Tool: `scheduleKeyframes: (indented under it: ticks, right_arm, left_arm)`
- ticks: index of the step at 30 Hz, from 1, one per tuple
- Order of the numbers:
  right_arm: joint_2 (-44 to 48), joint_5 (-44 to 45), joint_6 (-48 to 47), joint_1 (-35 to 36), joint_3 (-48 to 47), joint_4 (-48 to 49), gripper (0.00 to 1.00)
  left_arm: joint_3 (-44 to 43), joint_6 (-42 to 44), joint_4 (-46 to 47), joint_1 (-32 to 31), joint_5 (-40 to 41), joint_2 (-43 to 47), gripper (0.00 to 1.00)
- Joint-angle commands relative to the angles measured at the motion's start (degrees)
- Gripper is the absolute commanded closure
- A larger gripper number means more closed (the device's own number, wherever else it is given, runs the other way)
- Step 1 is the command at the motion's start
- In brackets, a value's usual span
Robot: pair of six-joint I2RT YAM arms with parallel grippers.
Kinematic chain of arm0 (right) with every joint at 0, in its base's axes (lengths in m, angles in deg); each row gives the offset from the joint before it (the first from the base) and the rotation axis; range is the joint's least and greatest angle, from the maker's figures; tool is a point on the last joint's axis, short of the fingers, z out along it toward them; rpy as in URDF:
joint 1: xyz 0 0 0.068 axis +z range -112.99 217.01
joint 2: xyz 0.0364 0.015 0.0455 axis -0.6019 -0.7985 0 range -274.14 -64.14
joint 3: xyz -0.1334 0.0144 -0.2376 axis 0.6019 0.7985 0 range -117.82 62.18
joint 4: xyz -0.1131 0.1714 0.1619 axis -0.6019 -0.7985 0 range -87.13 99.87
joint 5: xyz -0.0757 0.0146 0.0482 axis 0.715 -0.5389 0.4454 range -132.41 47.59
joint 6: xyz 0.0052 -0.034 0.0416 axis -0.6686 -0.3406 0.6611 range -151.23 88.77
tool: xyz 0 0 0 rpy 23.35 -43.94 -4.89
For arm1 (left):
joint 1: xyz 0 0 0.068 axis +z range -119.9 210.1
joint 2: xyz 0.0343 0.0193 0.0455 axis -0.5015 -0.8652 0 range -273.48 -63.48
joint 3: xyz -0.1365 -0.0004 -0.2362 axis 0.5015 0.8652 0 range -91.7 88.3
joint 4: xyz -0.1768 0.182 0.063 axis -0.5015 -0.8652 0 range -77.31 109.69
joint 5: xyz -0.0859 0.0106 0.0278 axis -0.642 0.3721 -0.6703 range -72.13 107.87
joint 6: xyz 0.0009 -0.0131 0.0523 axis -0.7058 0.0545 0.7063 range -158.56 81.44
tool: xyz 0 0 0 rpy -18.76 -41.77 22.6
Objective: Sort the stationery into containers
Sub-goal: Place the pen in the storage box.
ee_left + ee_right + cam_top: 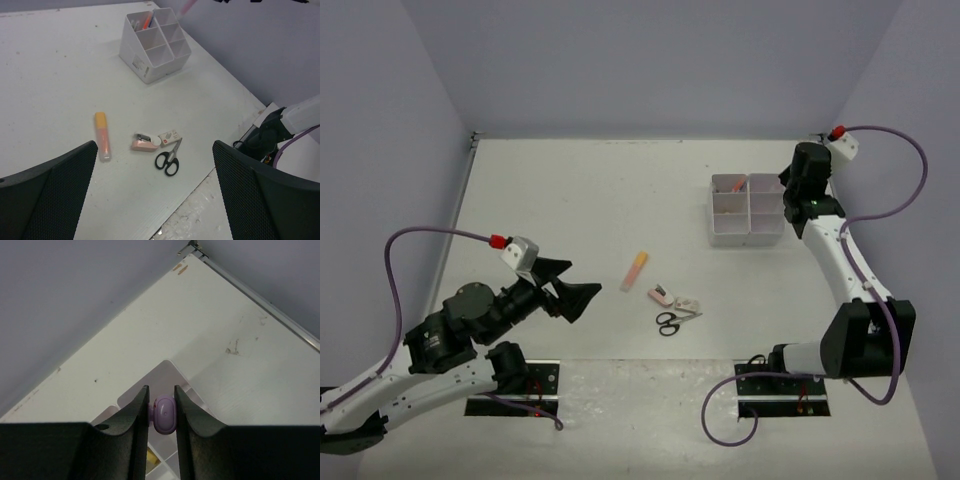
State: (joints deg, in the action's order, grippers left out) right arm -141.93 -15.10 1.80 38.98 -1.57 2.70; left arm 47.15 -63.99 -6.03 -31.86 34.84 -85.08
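While the right pincer (161,394) clamps one lilac highlighter (165,416) above the one six-compartment organiser box (745,238), the left pincer (585,275) gapes wide, empty. On the surface (60,75) lie one orange highlighter (102,136), one pair of scissors (168,159), one pink stapler (142,145) and one white eraser (169,136).

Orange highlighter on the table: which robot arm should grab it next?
Probably the left. The left gripper is open and nearer the orange highlighter. The right gripper is shut on a lilac highlighter over the organiser box.
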Motion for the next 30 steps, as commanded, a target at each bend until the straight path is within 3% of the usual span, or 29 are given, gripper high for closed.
scheduleKeyframes:
  ticks: [1,15,17,19,20,26,30]
  right_arm:
    - [-3.2,0.5,-2.0,-0.3,-4.0,4.3,1.0]
    - [-9.6,-2.3,-2.8,-0.3,-5.4,5.9,1.0]
    - [-10.3,-2.5,-2.9,-0.3,-5.8,4.8,0.88]
    - [-10.9,-2.9,-1.9,-0.3,-5.5,3.9,0.47]
    - [-10.7,-3.1,-1.5,-0.3,-5.2,3.7,0.36]
    - [-7.3,-5.0,-1.2,-0.2,-3.8,4.2,0.33]
    - [-4.3,-7.2,-0.7,0.0,-4.8,1.9,0.3]
  left_arm:
    - [1.8,3.4,1.3,0.1,-1.3,1.5,0.0]
    - [2.0,3.6,1.0,0.2,-3.5,-2.0,0.0]
    - [2.0,3.6,1.1,0.2,-3.4,-2.1,0.0]
    - [2.0,3.4,1.0,0.1,-3.5,-2.2,0.0]
    - [2.0,3.4,1.1,0.1,-3.6,-2.2,0.0]
    - [1.8,2.3,1.0,0.2,-1.1,-3.5,0.0]
    - [3.1,-4.2,2.5,0.2,3.1,-7.9,0.0]
